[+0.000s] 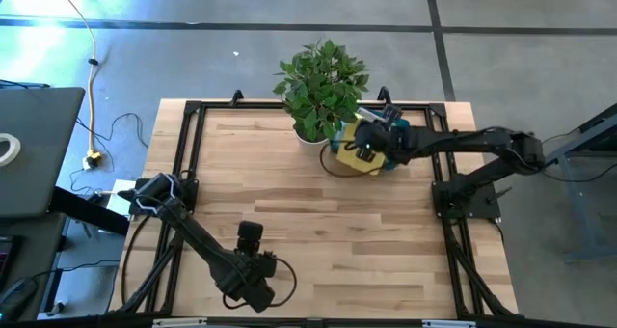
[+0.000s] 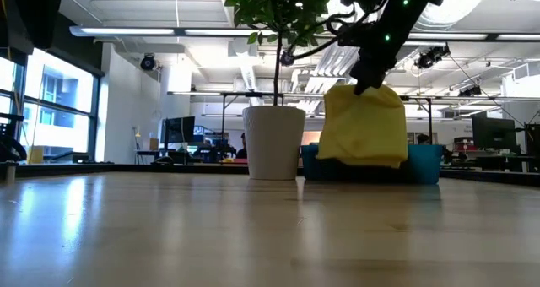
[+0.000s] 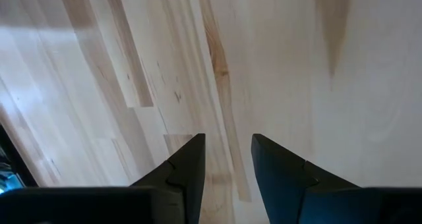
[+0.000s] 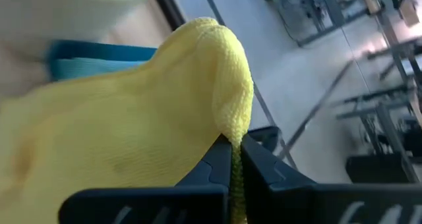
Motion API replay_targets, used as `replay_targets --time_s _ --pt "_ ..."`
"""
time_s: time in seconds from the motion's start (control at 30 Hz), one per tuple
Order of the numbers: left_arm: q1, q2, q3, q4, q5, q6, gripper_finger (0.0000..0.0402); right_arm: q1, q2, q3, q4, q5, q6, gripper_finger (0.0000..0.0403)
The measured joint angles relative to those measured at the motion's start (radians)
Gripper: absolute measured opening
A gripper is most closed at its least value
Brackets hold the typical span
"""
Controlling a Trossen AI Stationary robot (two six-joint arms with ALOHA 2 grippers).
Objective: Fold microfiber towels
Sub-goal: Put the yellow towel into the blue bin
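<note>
Hanging from the right gripper point(image 4: 232, 159), pinched tight at a bunched fold, yellow microfiber towel point(image 2: 364, 125) above the teal bin point(image 2: 424, 164) beside the white plant pot point(image 2: 273, 142); nubby weave plain only in the right wrist view. Reaching leftward across the table's far edge. Parked low near the front, left gripper point(image 3: 227, 159), fingers apart over bare wood planks point(image 3: 277, 59).

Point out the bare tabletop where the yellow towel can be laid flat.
Bare wood spans the table from the left hand across to the right frame rail. Crowded at the far edge: plant, teal bin, right hand holding the yellow towel.
</note>
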Motion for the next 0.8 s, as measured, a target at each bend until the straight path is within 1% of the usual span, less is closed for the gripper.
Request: replay_targets --time_s 0.13,0.27,0.43,0.53,0.7,0.73,0.77,0.8 --pt "0.003 0.000 0.000 -0.008 -0.006 0.000 0.0113 -0.069 0.000 0.000 0.008 0.000 -0.003 0.0000" --pt "0.005 0.000 0.000 -0.018 -0.012 0.000 0.0113 -0.132 0.003 0.000 0.053 0.002 -0.003 0.0000" --pt "0.005 0.000 0.000 -0.023 -0.032 0.000 0.0113 -0.201 0.043 0.000 0.100 -0.012 -0.095 0.0000" --pt "0.005 0.000 0.000 -0.025 -0.032 0.000 0.0113 -0.228 0.078 0.000 0.106 -0.034 -0.124 0.0000" --pt "0.005 0.000 0.000 -0.027 -0.032 0.000 0.0113 -0.260 0.109 0.000 0.109 -0.041 -0.148 0.0002" --pt "0.006 0.000 0.000 -0.029 -0.032 0.000 0.0113 -0.264 0.110 0.000 0.108 -0.056 -0.141 0.0004" --pt "0.007 0.000 0.000 -0.030 -0.032 -0.001 0.0113 -0.266 0.109 0.000 0.109 -0.092 -0.127 0.0006" --pt "0.009 0.000 0.000 -0.029 -0.032 -0.003 0.0113 -0.267 0.104 0.000 0.108 -0.153 -0.114 0.0007"
